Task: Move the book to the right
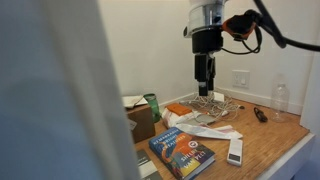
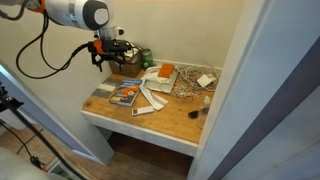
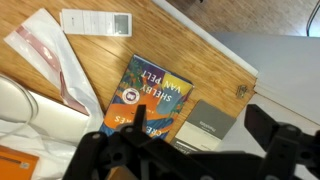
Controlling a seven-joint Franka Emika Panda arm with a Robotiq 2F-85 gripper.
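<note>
The book (image 1: 183, 152) lies flat near the table's front edge, with a blue cover, an orange band and a colourful picture. It also shows in the other exterior view (image 2: 125, 94) and in the wrist view (image 3: 150, 95). My gripper (image 1: 205, 85) hangs well above the table with its fingers pointing down, clear of everything; it shows in the other exterior view too (image 2: 110, 57). In the wrist view the gripper (image 3: 200, 122) is open and empty, with its dark fingers over the book's edge and a grey booklet (image 3: 205, 125).
A white remote (image 1: 235, 150) lies beside the book. A brown cardboard box (image 1: 140, 120) and a green glass (image 1: 152, 105) stand at the back. An orange flat item (image 1: 180, 110), tangled cables (image 1: 215, 105) and a plastic bag (image 3: 50, 55) lie mid-table. Walls enclose the table.
</note>
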